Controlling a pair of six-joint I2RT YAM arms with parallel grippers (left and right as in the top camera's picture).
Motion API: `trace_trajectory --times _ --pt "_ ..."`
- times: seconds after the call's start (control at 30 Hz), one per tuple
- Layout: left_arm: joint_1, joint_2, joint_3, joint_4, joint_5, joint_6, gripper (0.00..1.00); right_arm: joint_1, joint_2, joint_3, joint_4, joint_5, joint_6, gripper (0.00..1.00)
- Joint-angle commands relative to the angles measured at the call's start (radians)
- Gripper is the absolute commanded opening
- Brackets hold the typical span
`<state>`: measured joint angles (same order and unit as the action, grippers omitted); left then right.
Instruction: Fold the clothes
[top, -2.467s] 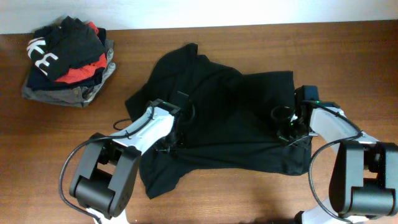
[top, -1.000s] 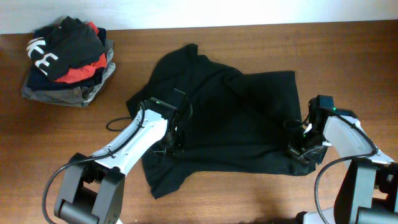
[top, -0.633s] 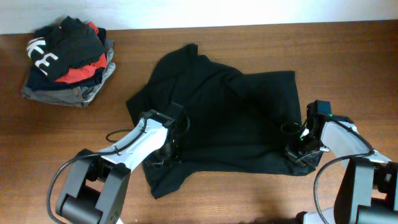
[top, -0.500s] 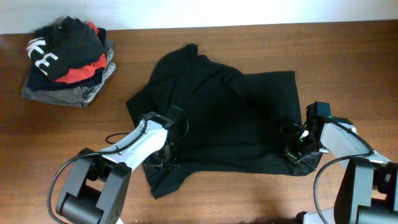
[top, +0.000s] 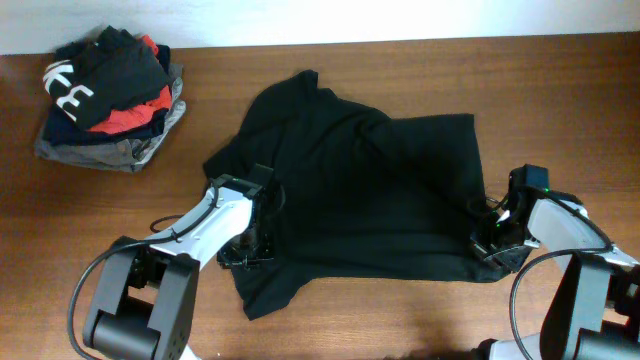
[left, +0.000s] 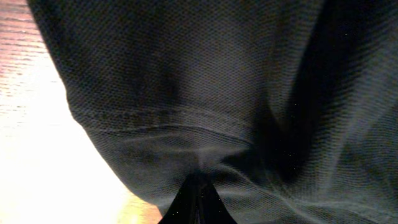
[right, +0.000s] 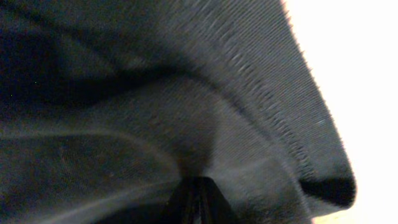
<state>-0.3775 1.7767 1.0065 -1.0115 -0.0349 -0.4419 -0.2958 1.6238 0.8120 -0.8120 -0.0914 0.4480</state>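
The black short-sleeved top (top: 360, 190) lies spread and rumpled across the middle of the wooden table; its logo and lettering are hidden. My left gripper (top: 248, 248) is at its lower left part, shut on a pinch of the black fabric (left: 199, 180), with a stitched hem just above. My right gripper (top: 492, 238) is at the top's lower right corner, shut on the black fabric (right: 196, 180) near its ribbed edge. Both wrist views are filled with black cloth.
A pile of folded garments (top: 105, 100), red, navy, grey and a black one with big white letters, sits at the far left corner. Bare wood (top: 560, 110) shows right of the top and along the front edge.
My left gripper has slid left and toward the front edge along the top's lower left part. My right gripper has moved right and forward to the lower right corner. The top's lower edge has shifted slightly.
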Motion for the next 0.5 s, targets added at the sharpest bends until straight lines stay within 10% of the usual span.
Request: trace_trajectory --times 0.0,0.47 --pt "0.010 0.008 -0.008 -0.012 -0.014 0.002 0.03 -0.027 0.002 -0.013 0.014 0.087 0.002 0.10" --pt "0.019 0.008 -0.008 -0.135 -0.180 -0.086 0.03 -0.042 0.002 0.134 -0.143 0.186 0.032 0.06"
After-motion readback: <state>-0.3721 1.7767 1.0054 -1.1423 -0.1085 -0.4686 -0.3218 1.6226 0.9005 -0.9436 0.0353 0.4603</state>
